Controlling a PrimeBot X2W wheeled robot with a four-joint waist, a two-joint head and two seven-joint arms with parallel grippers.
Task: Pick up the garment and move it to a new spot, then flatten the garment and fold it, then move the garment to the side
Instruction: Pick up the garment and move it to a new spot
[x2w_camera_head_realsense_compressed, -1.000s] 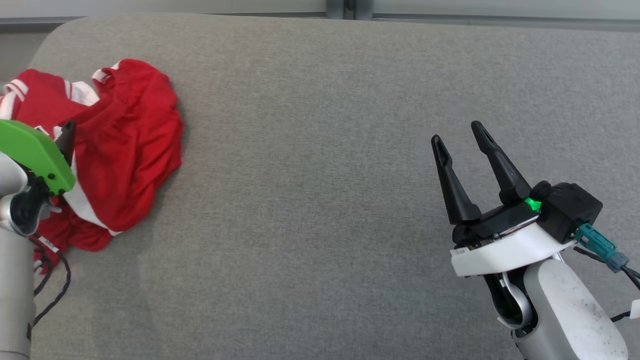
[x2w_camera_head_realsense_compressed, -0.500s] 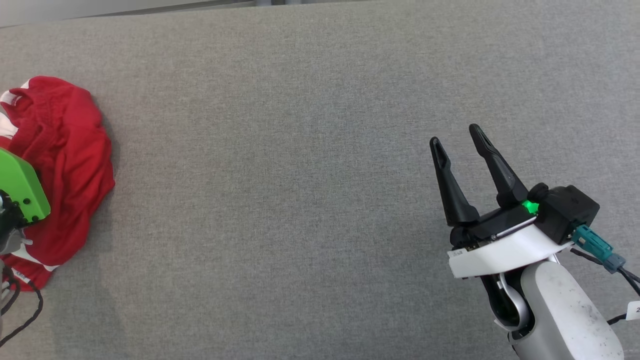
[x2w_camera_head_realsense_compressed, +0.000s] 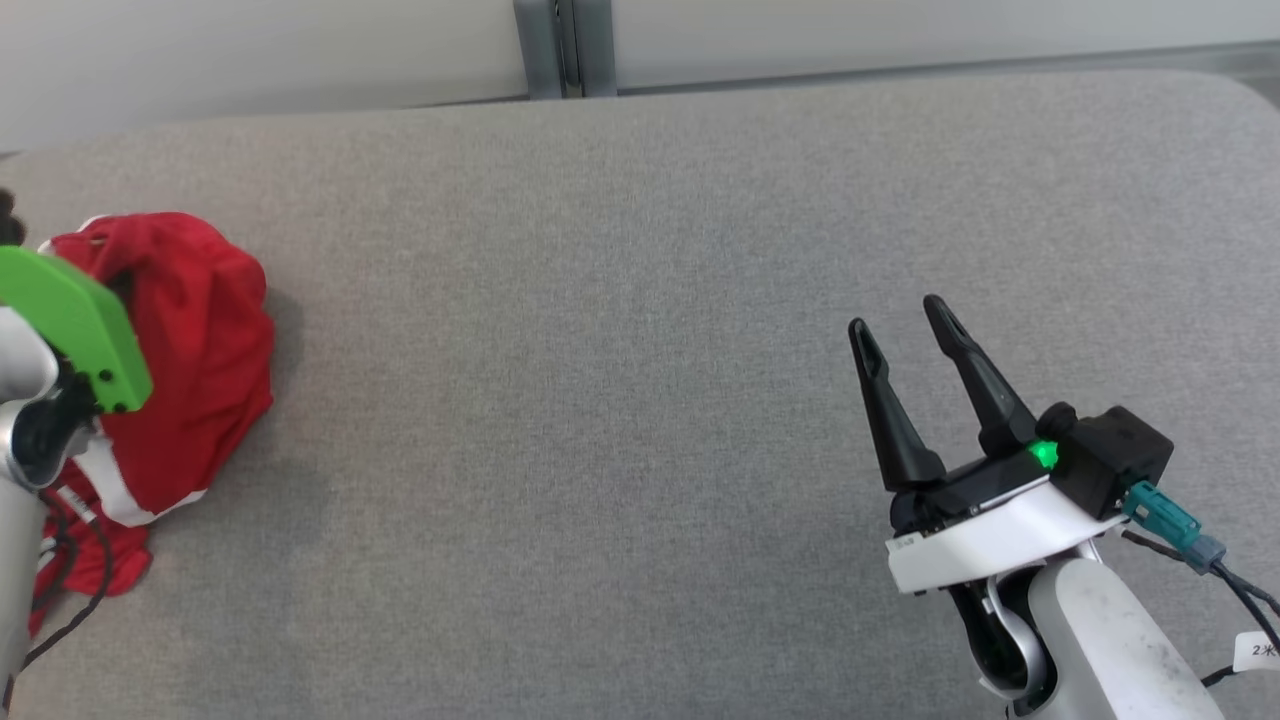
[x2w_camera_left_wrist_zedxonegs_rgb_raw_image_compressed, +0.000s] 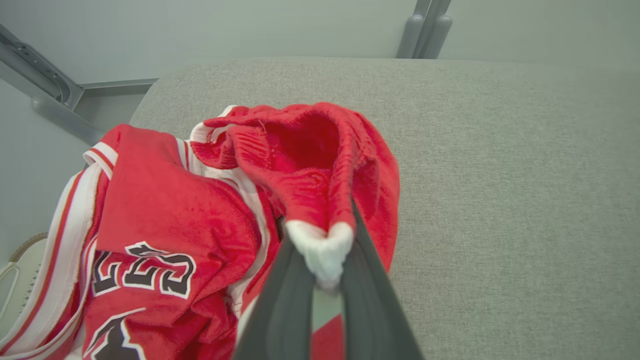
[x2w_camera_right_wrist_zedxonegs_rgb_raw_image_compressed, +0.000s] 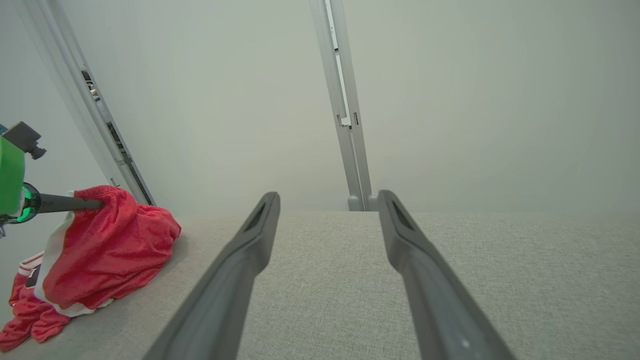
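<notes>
- Where the left gripper (x2w_camera_left_wrist_zedxonegs_rgb_raw_image_compressed: 320, 250) appears in its own wrist view, its two dark fingers are pressed together on a white-edged fold of the red jersey (x2w_camera_left_wrist_zedxonegs_rgb_raw_image_compressed: 170, 215), with the bunched trim squeezed between them.
- That pinched fold is lifted above the rest of the cloth. In the right wrist view the jersey (x2w_camera_right_wrist_zedxonegs_rgb_raw_image_compressed: 110, 245) drapes down from the finger, and its lower part lies on the cushion.
- From the head view, the jersey (x2w_camera_head_realsense_compressed: 190, 340) is crumpled at the far left end of the grey upholstered cushion (x2w_camera_head_realsense_compressed: 620, 330).
- Its trim is striped white and red, and black lettering outlined in white shows on the part nearest the cushion's left edge.
- A green cover (x2w_camera_head_realsense_compressed: 75, 320) on the left wrist overlaps the garment, and a black cable (x2w_camera_head_realsense_compressed: 70, 600) trails below it.
- The right gripper (x2w_camera_head_realsense_compressed: 897, 318) is over the cushion's right side, well apart from the jersey. Its fingers are spread and hold nothing.
- Between those fingers in the right wrist view (x2w_camera_right_wrist_zedxonegs_rgb_raw_image_compressed: 327, 197) are bare grey fabric, a pale wall and a grey metal post (x2w_camera_right_wrist_zedxonegs_rgb_raw_image_compressed: 345, 125).
</notes>
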